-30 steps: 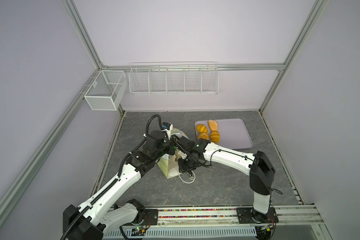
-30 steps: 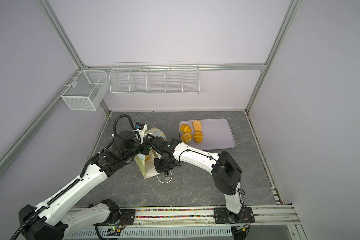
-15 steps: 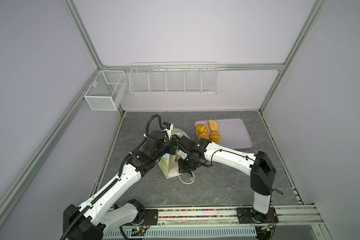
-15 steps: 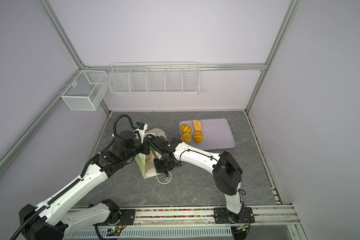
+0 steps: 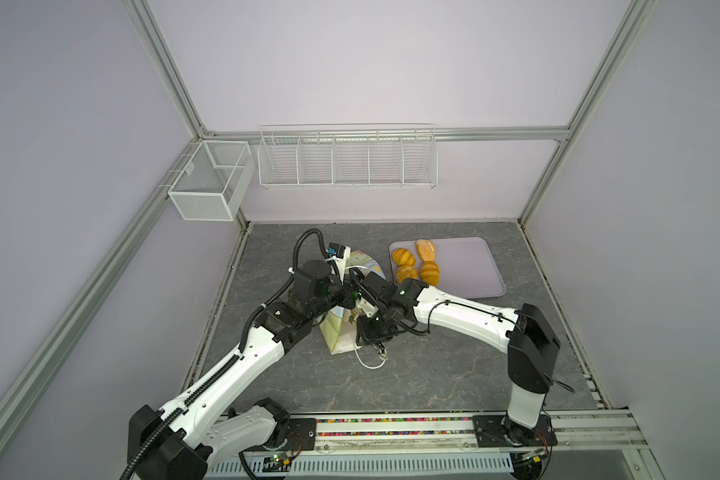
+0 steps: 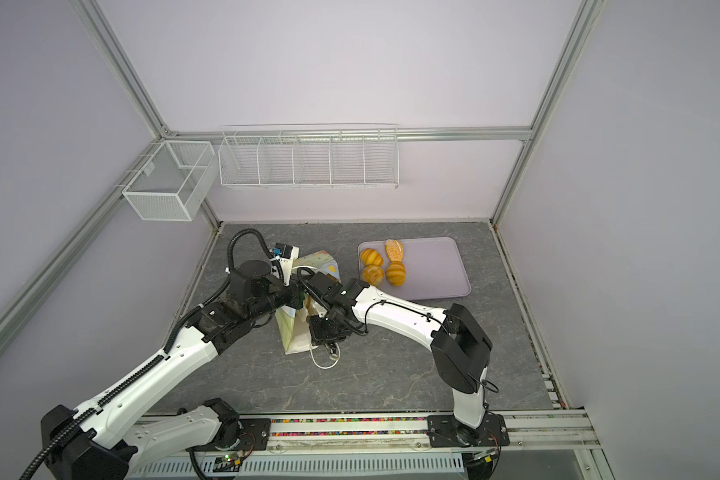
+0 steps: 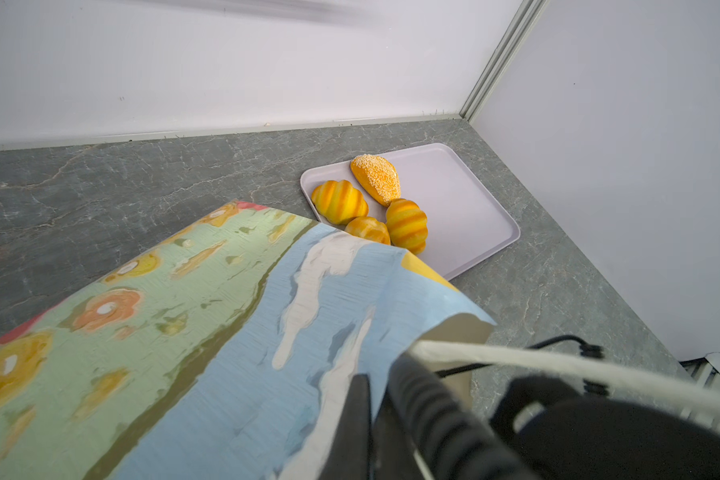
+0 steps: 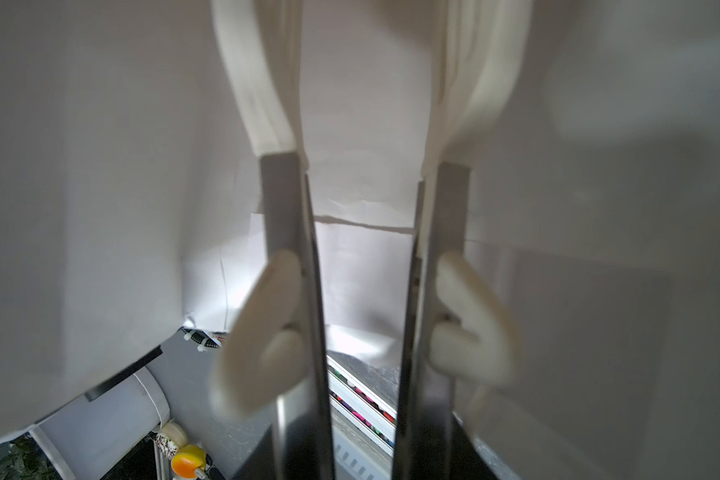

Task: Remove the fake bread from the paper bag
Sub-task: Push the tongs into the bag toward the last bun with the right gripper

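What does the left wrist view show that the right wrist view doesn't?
Left wrist only: the lilac tray with four fake bread pieces, the printed outside of the paper bag, and the left gripper shut on its rim. Right wrist only: the bag's white inside, and the right gripper open with nothing between its jaws. Both: the paper bag and the grey tabletop.

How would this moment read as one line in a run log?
left gripper: shut on paper bag rim | right gripper: open, inside bag | fake bread: four on lilac tray
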You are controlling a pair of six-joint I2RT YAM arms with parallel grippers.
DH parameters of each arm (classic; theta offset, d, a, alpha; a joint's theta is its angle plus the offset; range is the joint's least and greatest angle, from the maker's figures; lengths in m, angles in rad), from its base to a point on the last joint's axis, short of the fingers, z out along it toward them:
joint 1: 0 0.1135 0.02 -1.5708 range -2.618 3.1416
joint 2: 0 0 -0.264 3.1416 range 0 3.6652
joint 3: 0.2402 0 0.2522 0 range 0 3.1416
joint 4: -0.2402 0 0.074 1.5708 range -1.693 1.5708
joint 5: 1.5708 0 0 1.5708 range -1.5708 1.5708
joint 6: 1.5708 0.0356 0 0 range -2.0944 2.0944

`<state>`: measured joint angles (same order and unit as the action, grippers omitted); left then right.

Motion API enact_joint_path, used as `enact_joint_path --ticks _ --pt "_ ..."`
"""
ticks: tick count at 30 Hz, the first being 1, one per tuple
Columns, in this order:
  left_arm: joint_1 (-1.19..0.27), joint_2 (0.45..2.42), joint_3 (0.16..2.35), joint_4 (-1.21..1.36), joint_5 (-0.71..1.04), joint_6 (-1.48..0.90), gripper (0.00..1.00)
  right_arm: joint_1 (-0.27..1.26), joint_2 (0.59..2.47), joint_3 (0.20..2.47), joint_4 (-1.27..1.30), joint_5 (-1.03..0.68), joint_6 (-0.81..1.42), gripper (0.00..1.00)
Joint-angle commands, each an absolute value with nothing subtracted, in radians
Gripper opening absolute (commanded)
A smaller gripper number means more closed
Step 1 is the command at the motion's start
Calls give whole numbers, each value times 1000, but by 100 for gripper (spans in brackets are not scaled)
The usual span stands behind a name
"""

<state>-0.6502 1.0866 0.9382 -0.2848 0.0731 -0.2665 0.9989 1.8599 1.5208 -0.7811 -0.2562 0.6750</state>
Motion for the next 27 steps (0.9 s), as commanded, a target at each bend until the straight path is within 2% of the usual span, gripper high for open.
enact_joint_path --ticks 1,3,8,14,27 --pt "-683 1051 945 -234 165 -300 0 984 1829 1506 -682 -265 694 39" --pt "-683 1041 938 -234 161 -304 0 982 1823 1501 -676 -262 693 36" --pt "-683 1027 922 -239 149 -305 0 979 1794 1472 -655 -241 695 21" --pt "-683 1015 902 -246 121 -295 0 979 1731 1432 -655 -219 703 7" --pt "-683 1068 906 -245 8 -336 0 1016 1581 1394 -715 -143 716 7"
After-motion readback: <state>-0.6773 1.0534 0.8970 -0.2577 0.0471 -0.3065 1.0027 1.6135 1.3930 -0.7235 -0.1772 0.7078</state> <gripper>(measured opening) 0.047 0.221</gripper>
